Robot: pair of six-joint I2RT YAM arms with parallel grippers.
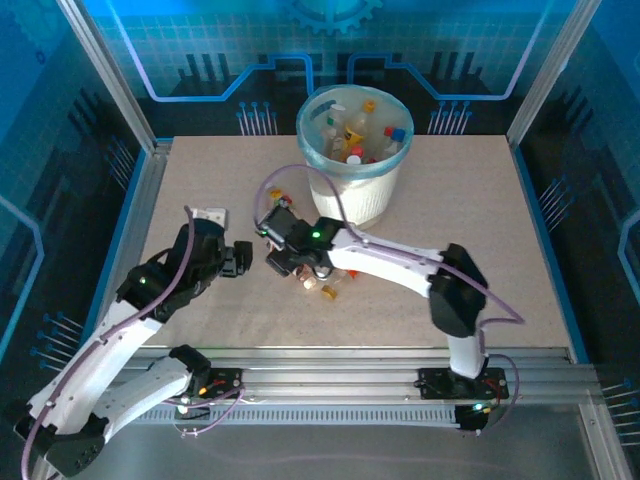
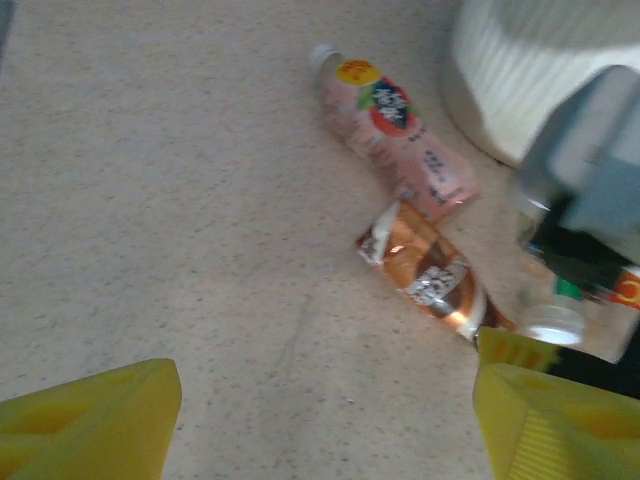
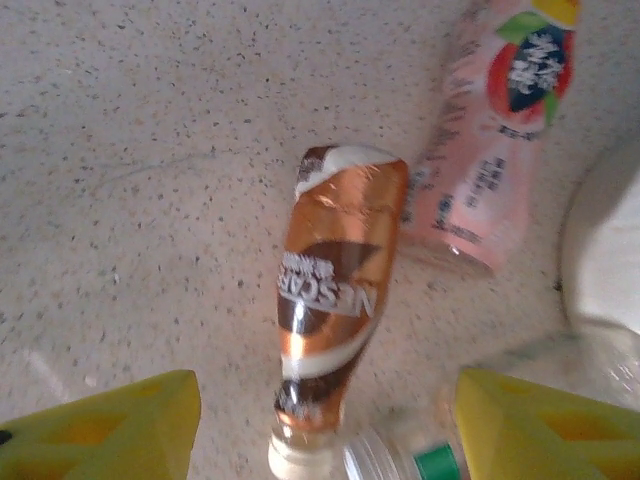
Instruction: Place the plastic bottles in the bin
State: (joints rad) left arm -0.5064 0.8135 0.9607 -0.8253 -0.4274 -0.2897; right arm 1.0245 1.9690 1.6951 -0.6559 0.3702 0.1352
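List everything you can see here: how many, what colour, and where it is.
bin: one, white with light blue liner, far middle of the table
bottles in the bin: several, count unclear, mostly clear, caps red, orange, blue, white
pink bottle: one, lying beside the bin
brown bottle: one, copper-brown, lying beside the pink one
clear bottle: one, green on label, at the brown bottle's cap end
table: one, speckled beige
left arm: one, white and black, yellow jaws open above bare table
right arm: one, white and black, yellow jaws open well above the bottles

Bin (image 1: 365,195): one. Loose: pink bottle (image 3: 500,150), brown bottle (image 3: 335,290), clear bottle (image 3: 385,462) (three; more binned).
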